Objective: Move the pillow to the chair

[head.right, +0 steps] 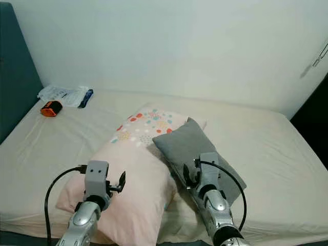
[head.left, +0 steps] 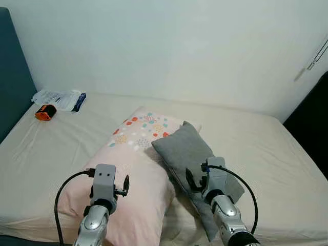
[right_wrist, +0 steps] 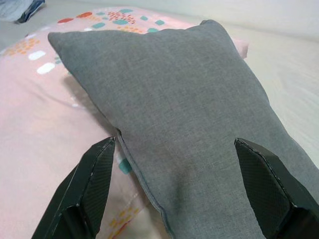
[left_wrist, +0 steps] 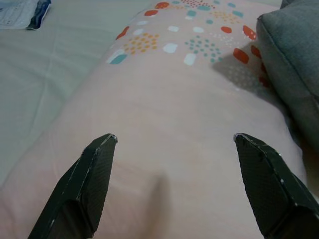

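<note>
A large pink pillow (head.left: pixel 134 169) with coloured dots lies lengthwise on the bed. A smaller grey pillow (head.left: pixel 190 154) leans on its right side. My left gripper (left_wrist: pixel 174 144) hovers open just above the near end of the pink pillow (left_wrist: pixel 164 129), fingers wide apart with nothing between them. My right gripper (right_wrist: pixel 174 147) is open over the near half of the grey pillow (right_wrist: pixel 184 99), its fingers straddling the grey fabric without closing on it.
The bed (head.left: pixel 266 148) has a beige sheet and stands against a white wall. At the far left corner lie an orange and black object (head.left: pixel 45 111) and a plastic packet (head.left: pixel 59 98). A dark teal headboard (head.left: pixel 11 87) rises on the left.
</note>
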`<state>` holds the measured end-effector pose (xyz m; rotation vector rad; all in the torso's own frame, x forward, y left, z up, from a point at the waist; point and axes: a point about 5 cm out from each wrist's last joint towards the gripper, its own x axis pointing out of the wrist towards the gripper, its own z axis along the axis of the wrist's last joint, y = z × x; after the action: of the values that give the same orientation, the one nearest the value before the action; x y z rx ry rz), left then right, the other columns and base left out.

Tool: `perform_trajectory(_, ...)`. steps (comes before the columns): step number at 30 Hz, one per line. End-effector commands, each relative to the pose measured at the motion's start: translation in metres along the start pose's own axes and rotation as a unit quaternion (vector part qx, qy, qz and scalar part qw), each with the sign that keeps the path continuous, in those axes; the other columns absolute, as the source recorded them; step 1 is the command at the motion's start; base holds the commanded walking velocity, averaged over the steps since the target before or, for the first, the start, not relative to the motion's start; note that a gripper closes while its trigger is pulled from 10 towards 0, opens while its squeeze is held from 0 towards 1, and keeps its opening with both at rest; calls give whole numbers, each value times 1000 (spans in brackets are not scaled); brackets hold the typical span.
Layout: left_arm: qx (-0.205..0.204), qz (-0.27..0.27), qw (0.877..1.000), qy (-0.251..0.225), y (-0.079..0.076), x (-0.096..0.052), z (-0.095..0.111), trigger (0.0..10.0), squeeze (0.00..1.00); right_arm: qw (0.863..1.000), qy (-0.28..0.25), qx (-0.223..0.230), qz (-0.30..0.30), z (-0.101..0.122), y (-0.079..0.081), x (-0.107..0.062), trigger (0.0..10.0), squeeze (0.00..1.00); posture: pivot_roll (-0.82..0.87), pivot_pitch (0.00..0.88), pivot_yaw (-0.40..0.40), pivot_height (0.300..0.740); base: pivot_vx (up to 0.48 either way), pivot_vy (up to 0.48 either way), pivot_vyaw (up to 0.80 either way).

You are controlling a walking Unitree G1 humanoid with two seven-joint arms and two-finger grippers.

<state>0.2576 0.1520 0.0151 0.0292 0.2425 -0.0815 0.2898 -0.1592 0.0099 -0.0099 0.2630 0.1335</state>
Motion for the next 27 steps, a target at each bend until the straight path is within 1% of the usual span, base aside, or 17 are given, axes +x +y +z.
perform_trajectory(1,4,-10,1000,2,-2,-1,-1,10000,0,1000,-2,-5,-9,-2,-5,-3,10000,0,97,0,-120,681,0,0,0)
perform_trajectory(8,4,-14,1000,5,-3,0,-1,10000,0,1000,1,-11,-6,-3,-5,-4,10000,0,93,0,-122,681,0,0,0)
perform_trajectory(13,5,-5,1000,15,-2,1,-4,10000,0,1000,-1,-11,-2,-3,-6,-4,10000,0,92,0,-120,667,0,0,0)
perform_trajectory(15,5,-3,1000,24,0,-1,-8,10000,0,1000,-3,-13,-10,-2,-7,-4,10000,0,89,0,-117,662,0,0,0)
perform_trajectory(19,4,0,1000,23,0,-1,-8,10000,0,1000,-1,-14,-13,-3,-9,-5,10000,0,94,0,-123,662,0,0,0)
perform_trajectory(21,1,3,1000,22,0,1,-7,10000,0,1000,0,-2,-8,-5,-7,-6,10000,0,96,0,-125,657,0,0,0)
perform_trajectory(23,0,3,1000,21,0,1,-6,10000,0,1000,0,1,-6,-6,-6,-7,10000,0,97,0,-125,652,0,0,0)
perform_trajectory(27,0,1,1000,19,0,4,-4,10000,0,1000,1,-12,-13,-4,-6,-4,10000,0,97,0,-120,642,0,0,0)
